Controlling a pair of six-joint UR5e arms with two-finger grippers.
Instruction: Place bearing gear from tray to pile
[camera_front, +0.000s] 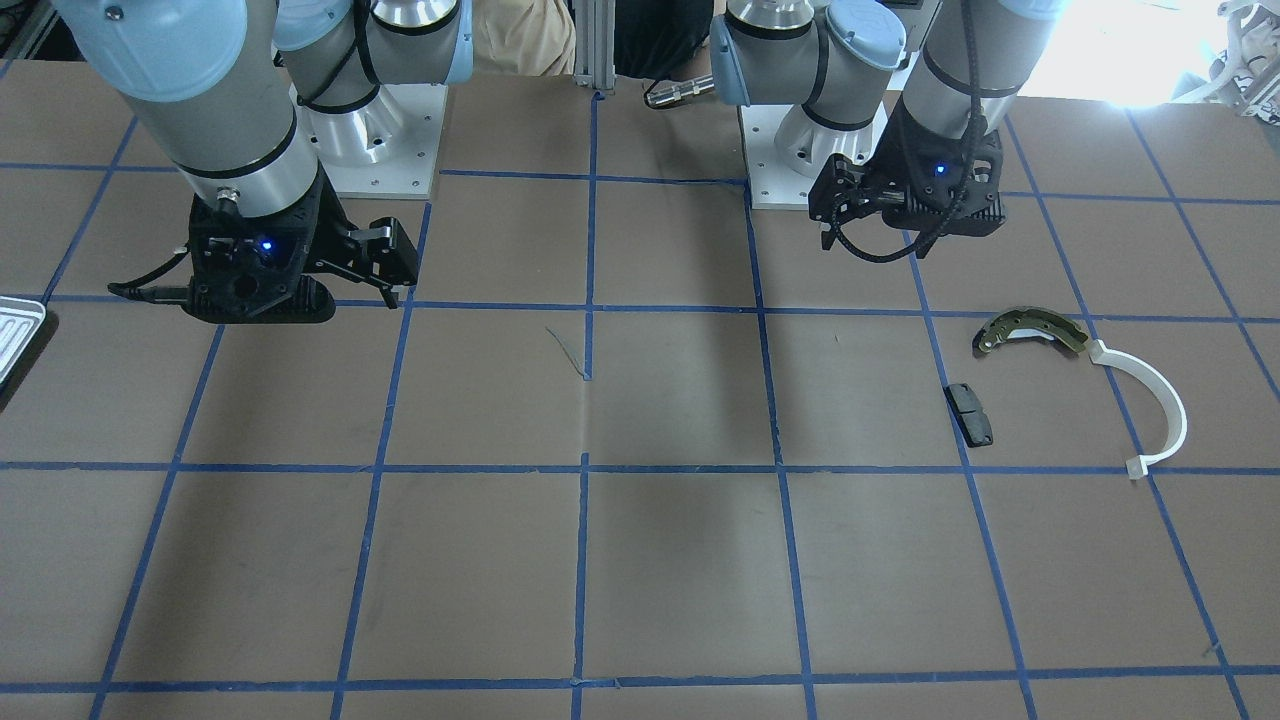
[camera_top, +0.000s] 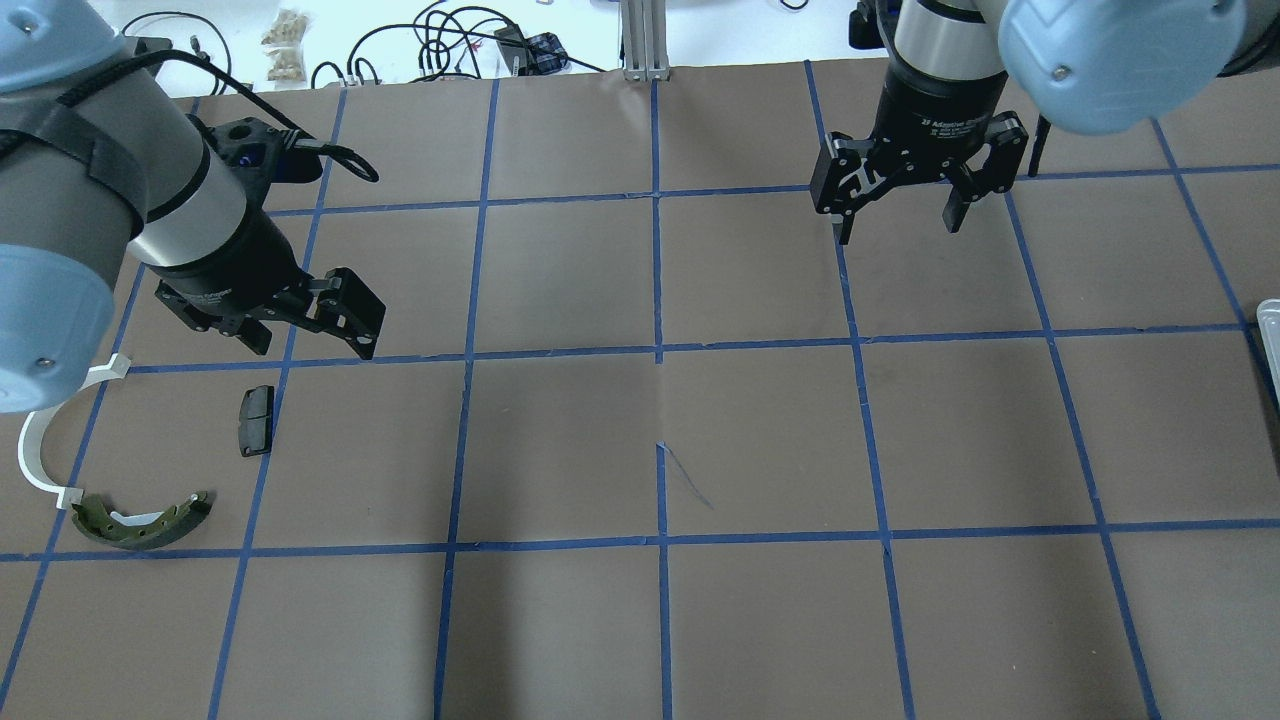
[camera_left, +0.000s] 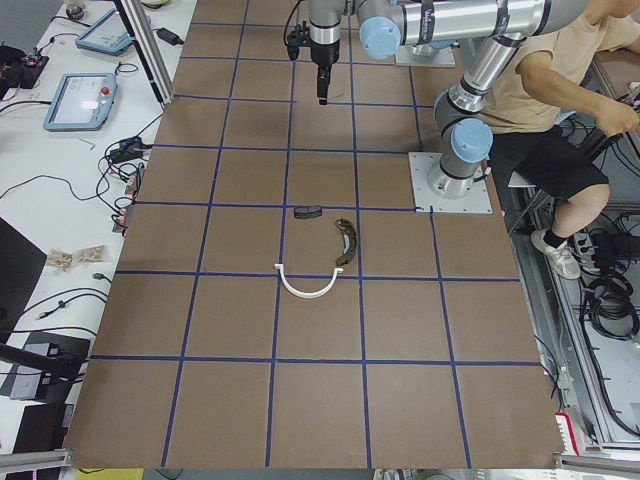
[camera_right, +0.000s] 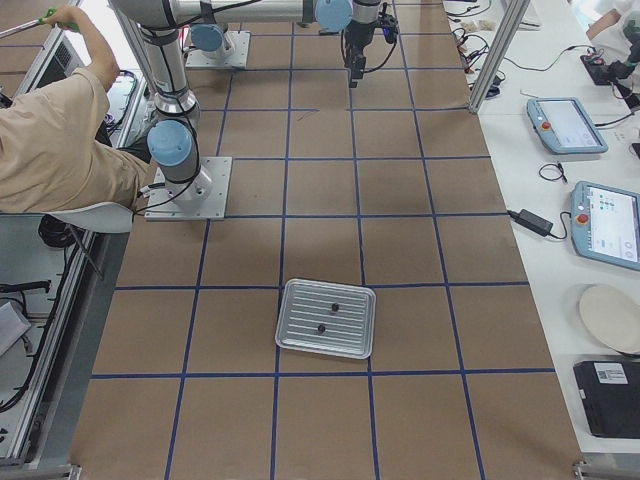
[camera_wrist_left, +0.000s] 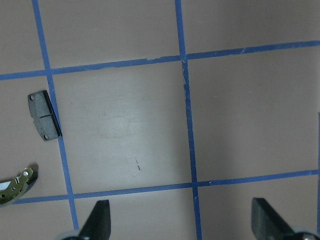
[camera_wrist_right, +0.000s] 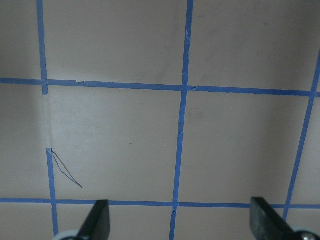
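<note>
Your table (camera_top: 760, 440) is brown, with blue tape (camera_top: 660, 350) making squares. White benches with tablets (camera_right: 565, 122) stand by it, and a person (camera_left: 540, 70) in a tan shirt sits behind the robot. Only the right side view shows you the whole tray (camera_right: 300, 345). Two dark bits (camera_right: 334, 306) lie on its floor, too small to name. The overhead view catches just the tray's corner at its edge. It shows the pile well: the green shoe (camera_top: 140, 522) touching the white arc (camera_top: 35, 450), and the dark pad (camera_top: 256, 420) near them. The left gripper (camera_top: 315, 345) hangs near the pad, fingers spread wide and holding nothing. The right gripper (camera_top: 897, 230) hangs over bare table, well apart from the tray, fingers also wide and holding nothing.
</note>
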